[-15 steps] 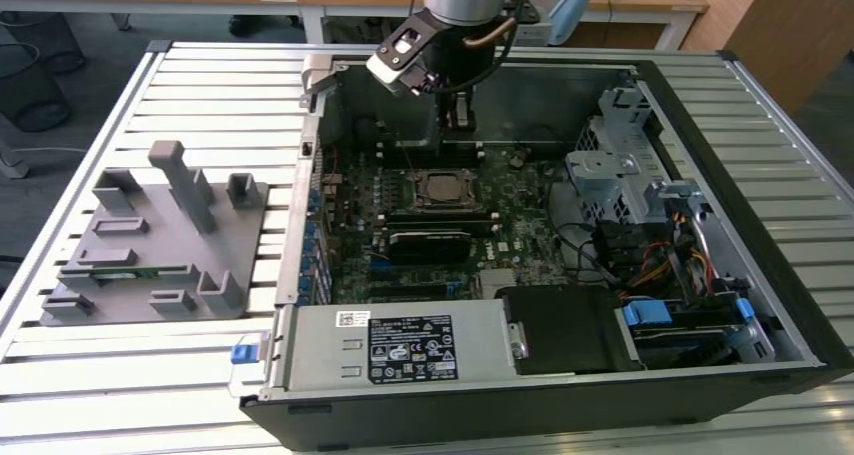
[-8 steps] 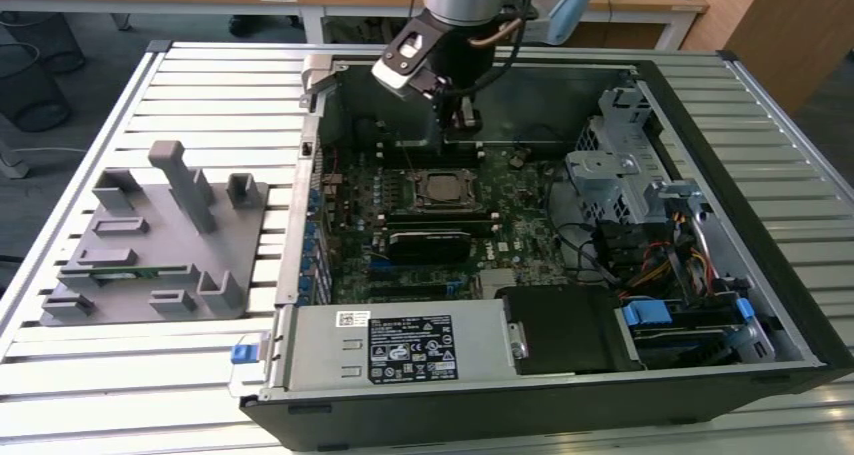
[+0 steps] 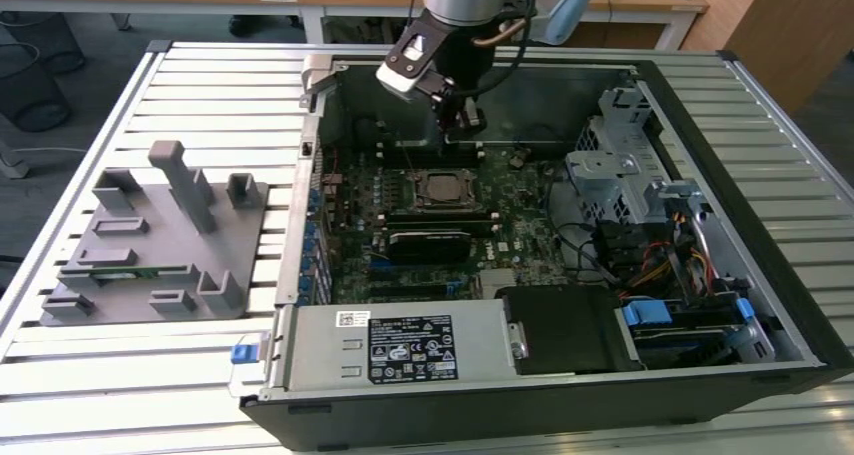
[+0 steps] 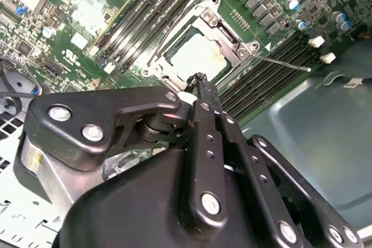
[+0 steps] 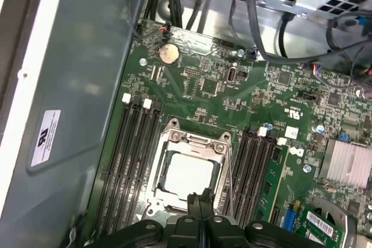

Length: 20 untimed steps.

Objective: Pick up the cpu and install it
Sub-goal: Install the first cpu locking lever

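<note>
The cpu [image 5: 186,175] lies flat in its socket [image 5: 192,139] (the lever [image 4: 285,63] juts aside, so probably unlatched), and the gripper [image 5: 200,204] hangs just above the chip's edge, fingers pressed together on nothing, presumably because the chip is seated.

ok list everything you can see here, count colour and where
slatted table: one, pale metal, under everything
computer case: one, black, open, on the table
motherboard: one, green, inside the case
cpu: one, silvery top, seated in the socket
socket: one, metal frame, mid-board around the cpu
memory slots: two banks, black, flanking the socket
coin battery: one, silver, on the motherboard
power supply: one, grey, in the case's near corner
fixture block: one, grey, on the table, exterior view's left
arm: one, silver and black, reaching into the case
tool: one, black, shut, over the board near the socket
</note>
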Tool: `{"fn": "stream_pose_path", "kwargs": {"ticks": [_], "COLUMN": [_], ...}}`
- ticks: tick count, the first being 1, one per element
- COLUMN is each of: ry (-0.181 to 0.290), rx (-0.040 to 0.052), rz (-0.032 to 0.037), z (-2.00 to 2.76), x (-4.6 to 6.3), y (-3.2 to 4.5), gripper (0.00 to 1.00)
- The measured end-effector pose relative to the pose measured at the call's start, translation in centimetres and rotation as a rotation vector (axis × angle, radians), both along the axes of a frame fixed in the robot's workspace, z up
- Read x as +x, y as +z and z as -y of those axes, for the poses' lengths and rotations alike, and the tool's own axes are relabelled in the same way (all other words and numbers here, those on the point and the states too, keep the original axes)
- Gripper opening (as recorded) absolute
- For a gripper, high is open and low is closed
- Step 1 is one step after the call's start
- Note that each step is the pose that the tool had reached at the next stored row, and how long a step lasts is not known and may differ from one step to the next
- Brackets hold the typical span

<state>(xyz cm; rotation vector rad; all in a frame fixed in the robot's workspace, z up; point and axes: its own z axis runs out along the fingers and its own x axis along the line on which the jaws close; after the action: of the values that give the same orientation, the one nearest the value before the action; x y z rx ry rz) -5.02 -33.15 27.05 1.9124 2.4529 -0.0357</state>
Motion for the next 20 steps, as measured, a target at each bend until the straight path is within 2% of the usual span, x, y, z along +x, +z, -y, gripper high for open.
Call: {"fn": "stream_pose_path", "kwargs": {"ticks": [14, 20], "ry": [0.061, 0.118], "rx": [0.0000, -0.0001], "rz": [-0.0001, 0.0000], "z": [0.00, 0.00], "x": [0.00, 0.00], "y": [0.00, 0.00], "gripper": [0.11, 0.11]}}
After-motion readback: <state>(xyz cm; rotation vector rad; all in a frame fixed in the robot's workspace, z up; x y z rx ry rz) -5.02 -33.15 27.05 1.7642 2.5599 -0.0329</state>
